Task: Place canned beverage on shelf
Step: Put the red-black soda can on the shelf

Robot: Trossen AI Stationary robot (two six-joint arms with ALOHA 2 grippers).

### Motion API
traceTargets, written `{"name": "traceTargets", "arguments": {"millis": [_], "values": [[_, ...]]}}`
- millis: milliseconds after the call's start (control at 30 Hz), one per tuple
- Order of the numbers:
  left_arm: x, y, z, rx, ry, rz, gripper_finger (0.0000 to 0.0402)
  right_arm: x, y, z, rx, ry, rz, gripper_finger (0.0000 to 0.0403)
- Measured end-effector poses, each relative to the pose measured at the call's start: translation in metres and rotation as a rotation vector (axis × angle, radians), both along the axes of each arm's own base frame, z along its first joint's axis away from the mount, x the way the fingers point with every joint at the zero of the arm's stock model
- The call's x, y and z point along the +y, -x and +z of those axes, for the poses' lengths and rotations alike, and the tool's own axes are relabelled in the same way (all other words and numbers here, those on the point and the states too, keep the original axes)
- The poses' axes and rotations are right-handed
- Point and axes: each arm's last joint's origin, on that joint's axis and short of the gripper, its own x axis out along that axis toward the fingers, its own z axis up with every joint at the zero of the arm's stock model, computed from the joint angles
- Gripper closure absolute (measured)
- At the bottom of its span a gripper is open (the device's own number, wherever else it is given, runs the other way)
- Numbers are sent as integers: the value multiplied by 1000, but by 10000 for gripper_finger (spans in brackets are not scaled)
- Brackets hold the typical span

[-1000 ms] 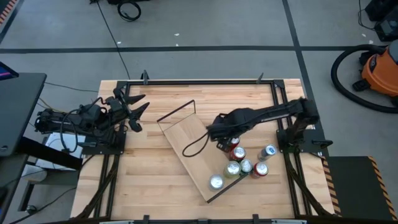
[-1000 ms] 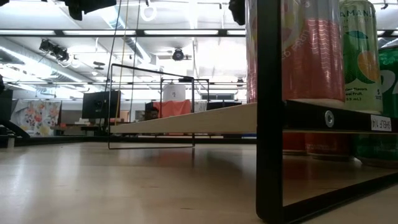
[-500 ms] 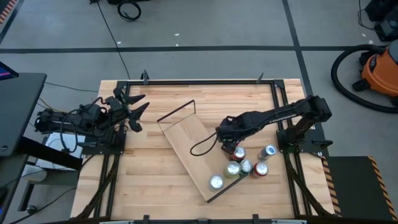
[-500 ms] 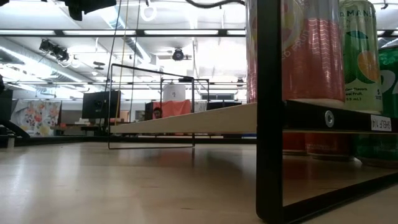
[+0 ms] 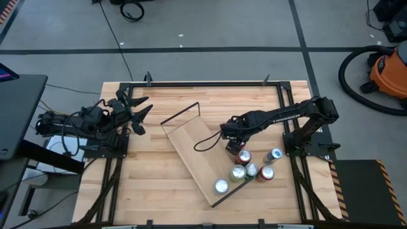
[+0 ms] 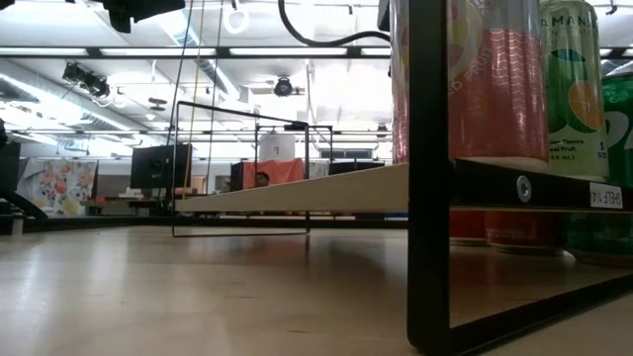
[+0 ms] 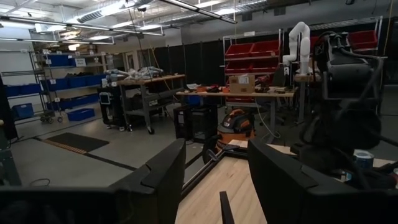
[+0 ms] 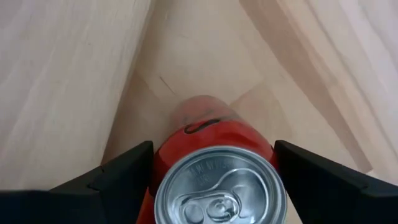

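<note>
A red can (image 8: pixel 217 186) stands upright with its silver top toward the right wrist camera. My right gripper (image 5: pixel 230 146) points down around it, beside the shelf's right edge. In the high view the gripper hides this can. The shelf (image 5: pixel 191 143) is a light-wood board with a dark wire frame, lying slantwise across the tabletop. Two cans stand on its near end. My left gripper (image 5: pixel 137 111) waits open at the table's left side and touches nothing. My right gripper comes at the red can from above, pointing down. One finger (image 8: pixel 121 171) lies against each of two opposite sides of the can's upper body (image 8: pixel 163 152), below the rim. The can is upright, its lower end toward the wooden tabletop.
Several more cans (image 5: pixel 254 166) cluster right of the shelf's near end. In the low view, a red can (image 6: pixel 495 79) and a green can (image 6: pixel 574 79) stand over the shelf board (image 6: pixel 326 193). A vacuum cleaner (image 5: pixel 381 73) stands on the floor at the far right.
My right gripper has come down and moved a little toward the table's right edge, ending beside the shelf's right edge. Its cable loop has dropped into the top of the low view.
</note>
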Motion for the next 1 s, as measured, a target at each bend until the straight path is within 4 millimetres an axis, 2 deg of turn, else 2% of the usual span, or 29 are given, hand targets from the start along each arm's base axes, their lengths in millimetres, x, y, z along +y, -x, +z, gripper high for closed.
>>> {"name": "traceTargets", "arguments": {"millis": [133,333,600,800,1000], "values": [[0,0,0,3,-3,0,219,-5,0,-1,-1,-17,2,82],[0,0,0,5,-3,0,219,-11,5,5,-8,-29,-13,82],[0,0,0,4,-3,0,219,-15,4,49,-83,21,-62,82],[0,0,0,9,-7,1,219,-2,-5,85,-222,34,-42,82],[0,0,0,13,-14,3,219,20,-16,94,-365,-44,-28,82]]}}
